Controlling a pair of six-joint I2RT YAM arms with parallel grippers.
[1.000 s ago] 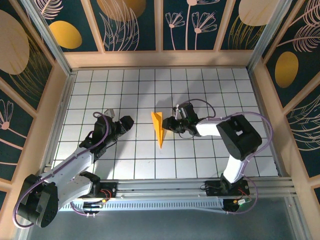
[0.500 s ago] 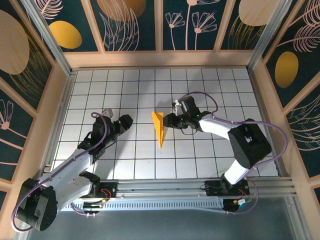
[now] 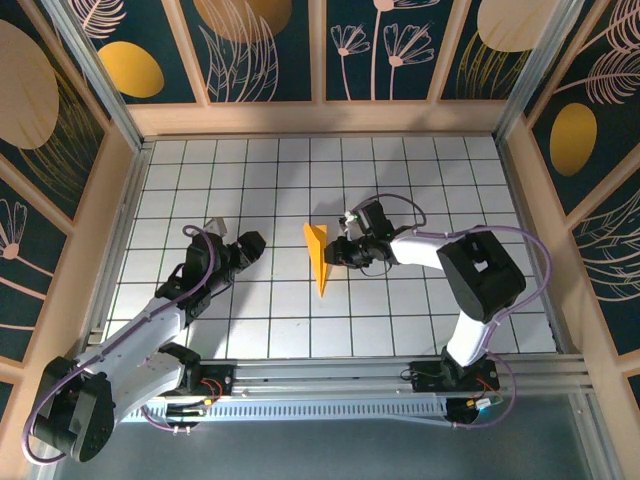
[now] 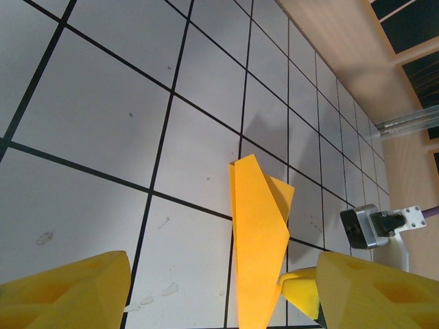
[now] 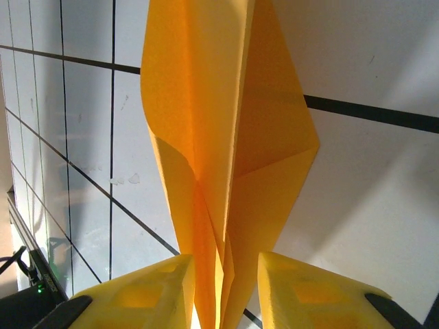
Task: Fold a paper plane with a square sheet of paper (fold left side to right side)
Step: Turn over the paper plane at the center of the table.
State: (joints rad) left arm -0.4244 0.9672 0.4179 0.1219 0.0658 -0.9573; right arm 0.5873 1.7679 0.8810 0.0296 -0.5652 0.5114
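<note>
On the white grid table [image 3: 200,180], the left gripper [image 3: 254,243] sits with jaws spread wide and empty, apart from the single paper plane [image 3: 318,256] at centre. It is already a narrow pointed dart, so the folding looks nearly done. The right gripper [image 5: 226,274] straddles its folded layers, fingers drawn close, though whether they pinch cannot be told. One plane, two grippers

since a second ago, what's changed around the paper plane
The right arm swung its elbow out rightward, then drew it back; the right gripper kept its jaws around the paper plane. The plane and the left gripper stayed put.
</note>
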